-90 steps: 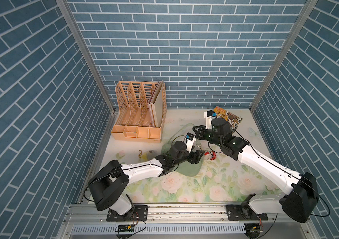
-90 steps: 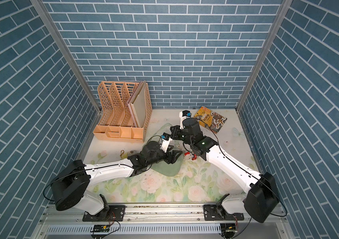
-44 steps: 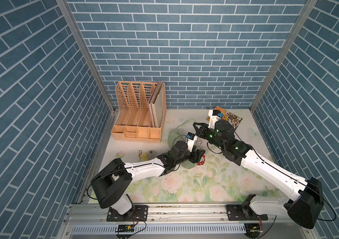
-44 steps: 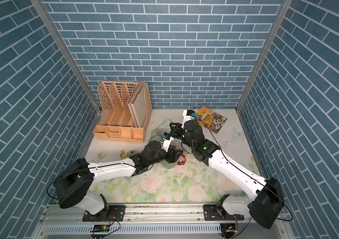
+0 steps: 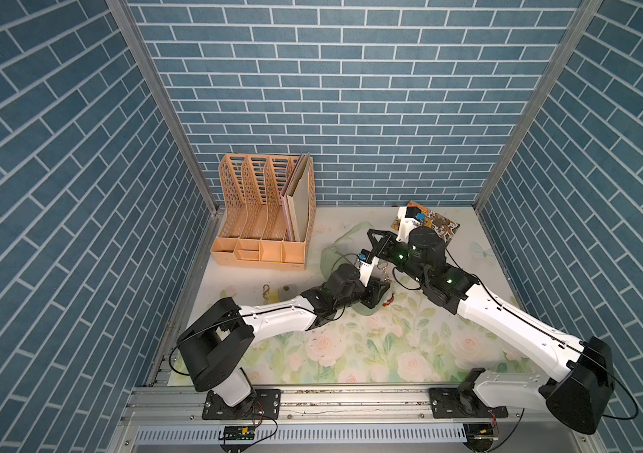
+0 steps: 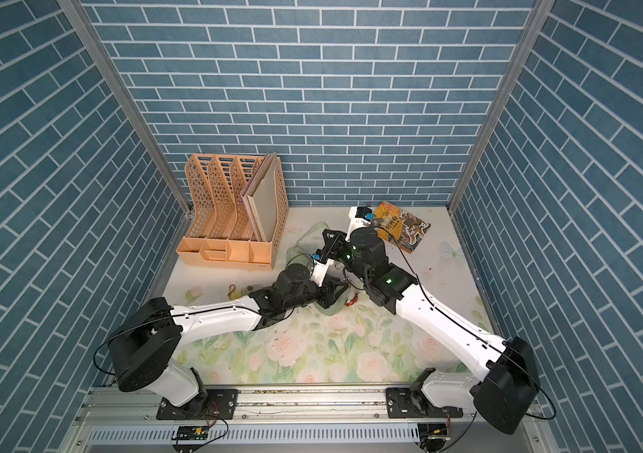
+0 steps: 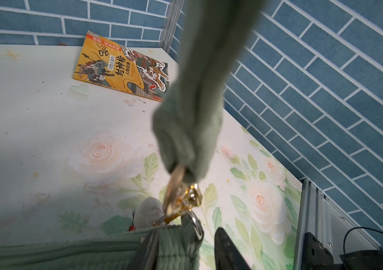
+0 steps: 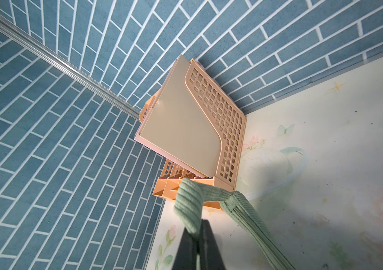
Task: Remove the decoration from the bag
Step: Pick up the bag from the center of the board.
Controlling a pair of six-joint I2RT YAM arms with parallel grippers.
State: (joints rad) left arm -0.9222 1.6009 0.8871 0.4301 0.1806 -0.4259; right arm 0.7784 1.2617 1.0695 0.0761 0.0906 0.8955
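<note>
The sage-green bag (image 5: 336, 251) (image 6: 299, 251) lies mid-table, mostly under both arms. My right gripper (image 5: 374, 240) (image 8: 196, 225) is shut on the bag's ribbed strap (image 8: 187, 198) and holds it up off the table. The strap (image 7: 197, 93) ends in a gold clasp (image 7: 181, 196). The decoration (image 7: 148, 214), white plush with a red bit, hangs by that clasp behind the bag's end (image 7: 176, 245); only its red part (image 5: 388, 301) (image 6: 351, 301) shows from above. My left gripper (image 5: 380, 292) (image 7: 186, 240) stands open round the bag's end, one finger against the fabric and a gap at the other.
An orange file rack (image 5: 265, 219) with folders stands at the back left. A picture book (image 5: 439, 227) (image 7: 120, 65) lies at the back right. A small gold clasp (image 5: 266, 291) lies loose on the floral mat left of the arms. Brick walls close three sides.
My right gripper has raised the strap higher. The left gripper's jaws have narrowed round the bag's end, and the decoration has shifted slightly left.
</note>
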